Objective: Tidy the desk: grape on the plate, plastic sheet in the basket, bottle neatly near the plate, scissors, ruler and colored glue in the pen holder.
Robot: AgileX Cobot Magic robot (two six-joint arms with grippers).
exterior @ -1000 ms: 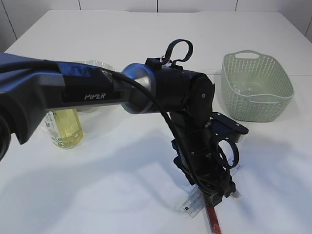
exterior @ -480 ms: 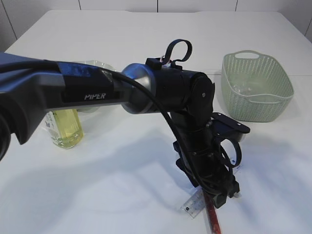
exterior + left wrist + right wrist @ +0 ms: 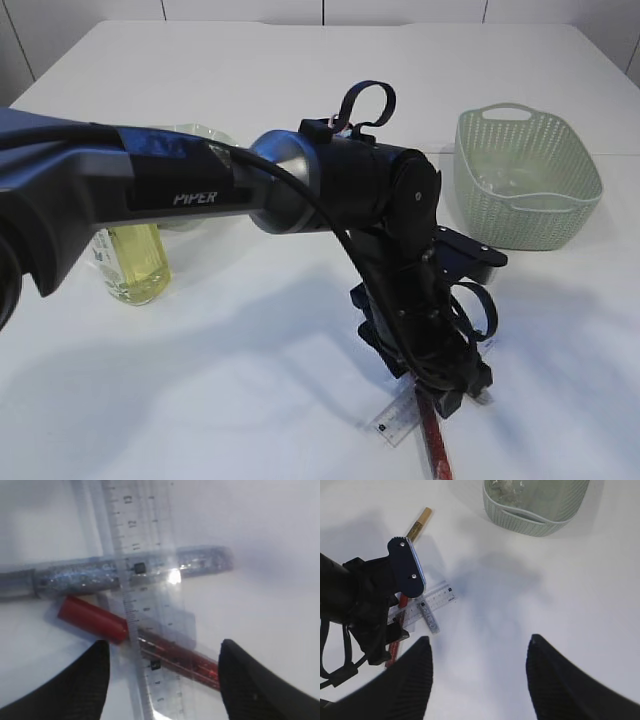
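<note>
- Low on the white table (image 3: 250, 400), near its front edge, lay the clear ruler (image 3: 131, 575), crossing over two colored glue tubes.
- Silver glitter glue tube (image 3: 80, 577) ran crosswise under the ruler; red glitter glue tube (image 3: 95, 620) lay just beside it at a slant, also passing under the ruler.
- Left wrist view: left gripper (image 3: 162, 675) stood wide apart directly above the ruler and red tube, one dark fingertip either side, clamped on nothing. Whether the tips touched the table could not be told.
- Exterior view: left arm (image 3: 330, 190) reached across to the right half of the table, wrist pointed down, hiding most of the pile; only a ruler end and the red tube's tail showed below it.
- Right wrist view: a gold-capped tube (image 3: 419, 522) lay behind the left arm's wrist, well apart from the ruler end; its body was mostly hidden.
- Right gripper (image 3: 480, 680) hung over bare table to the right of the pile, fingers spread wide, empty.
- Pale green basket (image 3: 580, 190) sat at the right rear of the table, something clear and crumpled inside, likely the plastic sheet (image 3: 507, 487).
- Bottle (image 3: 135, 265) of yellow liquid stood upright at the left, partly behind the left arm.
- Clear plate (image 3: 205, 135) was just visible behind the arm, near the bottle; contents not readable.
- Scissors and pen holder not identified in any view.
</note>
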